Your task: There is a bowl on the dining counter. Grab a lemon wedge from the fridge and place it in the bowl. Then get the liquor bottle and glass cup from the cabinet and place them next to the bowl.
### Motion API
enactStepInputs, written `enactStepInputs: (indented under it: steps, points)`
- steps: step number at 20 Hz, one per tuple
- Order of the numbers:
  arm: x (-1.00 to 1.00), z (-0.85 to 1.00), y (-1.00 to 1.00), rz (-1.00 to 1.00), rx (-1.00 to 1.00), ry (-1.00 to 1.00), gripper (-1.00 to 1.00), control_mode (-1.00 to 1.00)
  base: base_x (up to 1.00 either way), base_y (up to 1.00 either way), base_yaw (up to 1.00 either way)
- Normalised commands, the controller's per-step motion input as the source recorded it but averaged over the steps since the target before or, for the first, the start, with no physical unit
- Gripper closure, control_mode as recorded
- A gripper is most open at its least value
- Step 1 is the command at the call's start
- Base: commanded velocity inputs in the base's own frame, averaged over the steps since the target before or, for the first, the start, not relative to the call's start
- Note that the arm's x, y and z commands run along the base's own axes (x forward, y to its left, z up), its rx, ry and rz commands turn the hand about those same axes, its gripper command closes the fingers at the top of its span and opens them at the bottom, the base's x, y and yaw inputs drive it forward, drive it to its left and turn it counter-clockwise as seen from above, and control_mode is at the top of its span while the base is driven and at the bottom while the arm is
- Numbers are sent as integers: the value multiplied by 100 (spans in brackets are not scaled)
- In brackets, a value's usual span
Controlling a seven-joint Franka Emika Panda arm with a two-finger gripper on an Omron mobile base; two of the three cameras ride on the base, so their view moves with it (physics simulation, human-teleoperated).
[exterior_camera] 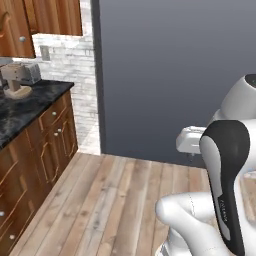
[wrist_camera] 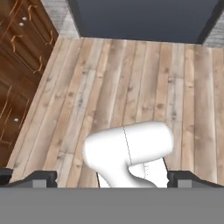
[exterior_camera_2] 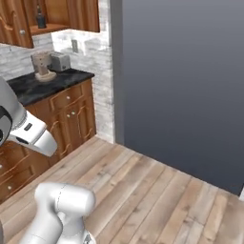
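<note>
wood plank floor (exterior_camera: 115,200) in pale brown and grey. big flat dark grey panel (exterior_camera: 170,75) straight ahead. white brick wall (exterior_camera: 75,65) beside it, with an outlet. brown cabinets (exterior_camera: 45,145) with small knobs under a black marble worktop (exterior_camera: 30,102). wooden upper cabinets (exterior_camera: 45,20) above.

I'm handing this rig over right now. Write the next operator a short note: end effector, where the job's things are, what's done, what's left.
End effector: open, holding nothing, pointed down at the wood floor.
Base faces a plain dark grey wall; to its left is a black marble worktop over knobbed wooden drawers, with a toaster on it.
Bowl, dining counter, lemon wedge and fridge: not in these views.
Done: nothing that these views show.
Left: lemon wedge from fridge into bowl, then bottle and glass cup from cabinet beside the bowl.
</note>
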Motion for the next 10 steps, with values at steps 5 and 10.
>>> enactStepInputs:
  steps: [5,10]
  points:
    - [0,0,0,0,0,0,-100,100,100,0,28]
    - [0,0,0,0,0,0,-100,100,100,0,35]
